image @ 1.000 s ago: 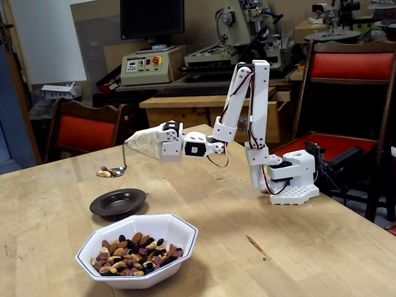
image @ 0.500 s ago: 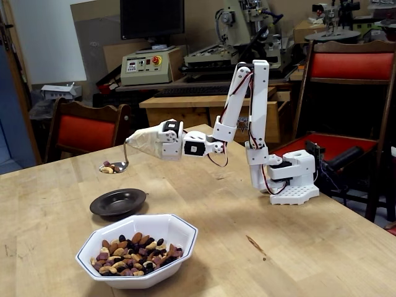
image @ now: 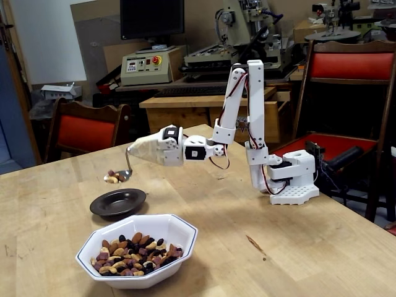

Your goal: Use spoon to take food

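Spoon (image: pixel 121 172) is hanging in the air left of the frame's centre, its shiny bowl sitting level and carrying a small heap of food (image: pixel 113 177), tan and reddish-brown pieces, above the table's surface. Its thin handle is curving upward from the bowl into the gripper (image: pixel 137 150), where beige tape is wrapping the upper end and hiding the fingertips, so the jaws are looking closed around the taped handle, though how tightly cannot be told. White arm (image: pixel 238 105) is reaching leftward from its base (image: pixel 291 176) at the right of the centre, its wrist lying nearly horizontal. Directly below and slightly right of the loaded spoon, a dark round dish (image: pixel 117 202) is resting on the wooden table (image: pixel 291 247), and the spoon is staying clear of it, not touching. Lower in the frame, near the bottom left, a white octagonal bowl (image: pixel 176 232) with a dark rim line is holding the larger mix of nuts and dried fruit (image: pixel 135 253), tan, brown and black, piled toward its near side. Red-cushioned chairs (image: pixel 83 130) are standing behind the table at the left and right edges
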### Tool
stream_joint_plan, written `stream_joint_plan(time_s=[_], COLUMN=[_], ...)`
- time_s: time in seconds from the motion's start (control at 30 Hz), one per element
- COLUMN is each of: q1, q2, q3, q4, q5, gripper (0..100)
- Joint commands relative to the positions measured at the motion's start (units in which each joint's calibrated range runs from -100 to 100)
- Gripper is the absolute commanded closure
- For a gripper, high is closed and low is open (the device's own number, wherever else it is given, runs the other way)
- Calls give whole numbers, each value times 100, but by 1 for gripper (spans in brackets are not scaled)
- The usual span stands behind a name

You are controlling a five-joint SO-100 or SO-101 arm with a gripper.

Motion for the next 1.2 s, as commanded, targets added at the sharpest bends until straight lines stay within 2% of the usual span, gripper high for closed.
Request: stream_joint_plan(time_s=[0.0, 0.23, 0.63, 0.8, 1.17], q1=[-9, -9, -298, -683, -772], q2=[177, 297, 289, 289, 297], q3=[-39, -110, -110, -75, -110], q4=[-159, -159, -159, -159, -159], q5=[15, 39, 904, 991, 1304], gripper=[96, 96, 96, 96, 96])
